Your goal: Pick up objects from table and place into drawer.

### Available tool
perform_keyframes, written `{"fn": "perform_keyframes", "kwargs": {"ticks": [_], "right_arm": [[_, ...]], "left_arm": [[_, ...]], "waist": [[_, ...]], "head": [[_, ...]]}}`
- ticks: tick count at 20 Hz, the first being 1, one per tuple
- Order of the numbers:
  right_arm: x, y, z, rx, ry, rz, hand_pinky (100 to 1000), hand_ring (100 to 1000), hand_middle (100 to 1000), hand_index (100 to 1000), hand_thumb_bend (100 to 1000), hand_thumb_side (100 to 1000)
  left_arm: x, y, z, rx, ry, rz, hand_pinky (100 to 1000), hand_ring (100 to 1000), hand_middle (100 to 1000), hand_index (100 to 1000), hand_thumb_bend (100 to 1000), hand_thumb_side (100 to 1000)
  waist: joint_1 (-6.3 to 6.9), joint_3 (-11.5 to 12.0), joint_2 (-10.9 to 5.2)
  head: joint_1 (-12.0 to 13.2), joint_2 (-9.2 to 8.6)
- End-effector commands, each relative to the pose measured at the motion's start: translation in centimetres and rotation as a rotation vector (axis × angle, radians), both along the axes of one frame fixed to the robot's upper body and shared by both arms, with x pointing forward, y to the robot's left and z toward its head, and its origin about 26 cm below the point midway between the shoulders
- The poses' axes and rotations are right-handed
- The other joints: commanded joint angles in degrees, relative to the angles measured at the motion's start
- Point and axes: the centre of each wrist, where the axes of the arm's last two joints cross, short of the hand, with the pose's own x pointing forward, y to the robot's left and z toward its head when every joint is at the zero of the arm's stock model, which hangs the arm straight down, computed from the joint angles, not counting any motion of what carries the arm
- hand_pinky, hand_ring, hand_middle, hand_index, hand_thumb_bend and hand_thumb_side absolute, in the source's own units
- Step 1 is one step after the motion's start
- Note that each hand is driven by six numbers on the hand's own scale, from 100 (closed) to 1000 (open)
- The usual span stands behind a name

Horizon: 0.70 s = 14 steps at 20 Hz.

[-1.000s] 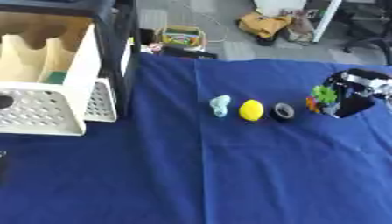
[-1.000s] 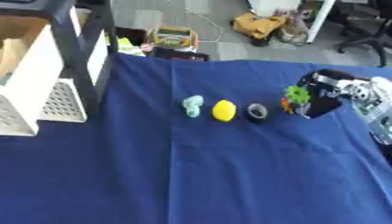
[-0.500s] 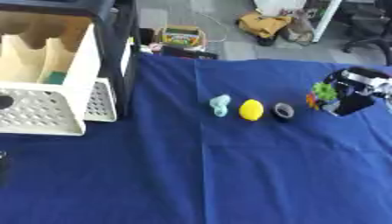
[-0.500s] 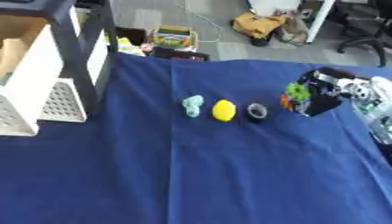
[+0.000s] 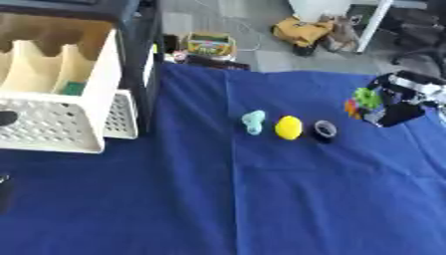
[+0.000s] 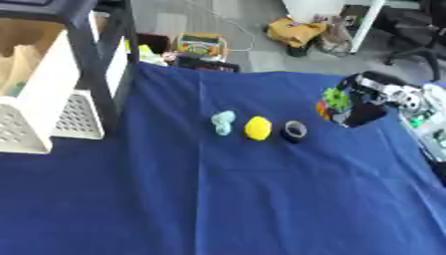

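Observation:
My right hand [image 5: 402, 105] hovers over the table's right side, its fingers curled round a small green and orange thing [image 5: 361, 101]. In a row at mid-table on the blue cloth lie a pale teal object [image 5: 254, 121], a yellow ball [image 5: 288, 127] and a black ring-shaped roll [image 5: 325, 130]. The white drawer [image 5: 51, 130] stands open at the left, with a perforated front, wooden dividers and something green inside [image 5: 72, 88]. A dark sliver [image 5: 3, 192] at the lower left edge may be my left hand.
A black frame post [image 6: 96, 69] rises beside the drawer. Beyond the table's far edge are a box [image 5: 209, 44], bags and chair legs on the floor. The blue cloth [image 5: 261, 199] in front of the row lies flat and wide.
My right hand has shifted slightly left with the green and orange thing in it. The three objects at mid-table have not moved.

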Motion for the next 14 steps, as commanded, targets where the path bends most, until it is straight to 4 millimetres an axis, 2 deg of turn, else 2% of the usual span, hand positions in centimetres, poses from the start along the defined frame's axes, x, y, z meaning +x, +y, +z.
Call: {"fn": "perform_keyframes", "kwargs": {"ticks": [1, 2, 8, 11, 12, 13, 14], "right_arm": [[-1.3, 0.0, 2.5, -0.017, -0.064, 0.010, 236, 472, 252, 411, 100, 280], [-1.4, 0.2, 2.7, -0.014, -0.072, 0.019, 230, 469, 245, 407, 100, 241], [-2.2, 1.6, 4.1, -0.011, -0.127, 0.079, 211, 458, 218, 390, 100, 247], [-2.7, 2.6, 4.9, -0.022, -0.159, 0.111, 194, 448, 203, 380, 100, 259], [-2.9, 2.9, 5.2, -0.022, -0.168, 0.124, 191, 446, 199, 378, 100, 310], [-3.0, 3.3, 5.5, -0.021, -0.178, 0.140, 187, 444, 195, 376, 100, 262], [-3.2, 3.7, 5.7, -0.020, -0.186, 0.154, 185, 442, 194, 375, 100, 261]], "left_arm": [[-0.2, 0.3, 0.4, -0.003, -0.006, 0.007, 253, 100, 179, 850, 116, 1000], [-0.2, 0.3, 0.4, -0.004, -0.004, 0.007, 252, 100, 179, 850, 117, 1000], [-0.2, 0.4, 0.3, -0.014, 0.012, 0.004, 248, 100, 178, 849, 122, 1000], [-0.2, 0.4, 0.2, -0.021, 0.017, 0.000, 248, 100, 177, 847, 123, 1000], [-0.2, 0.4, 0.2, -0.023, 0.019, 0.000, 248, 100, 177, 847, 124, 1000], [-0.2, 0.4, 0.2, -0.026, 0.022, 0.000, 247, 100, 177, 847, 125, 1000], [-0.2, 0.4, 0.1, -0.028, 0.025, -0.001, 247, 100, 177, 847, 125, 1000]], "waist": [[0.01, -0.03, -2.13], [-0.03, -0.04, -2.27], [-0.30, -0.20, -3.55], [-0.39, -0.23, -4.32], [-0.42, -0.25, -4.54], [-0.47, -0.23, -4.79], [-0.51, -0.20, -4.99]], "head": [[0.29, 0.10], [0.38, 0.15], [1.33, 0.77], [1.70, 1.10], [1.84, 1.19], [1.97, 1.28], [2.05, 1.36]]}}
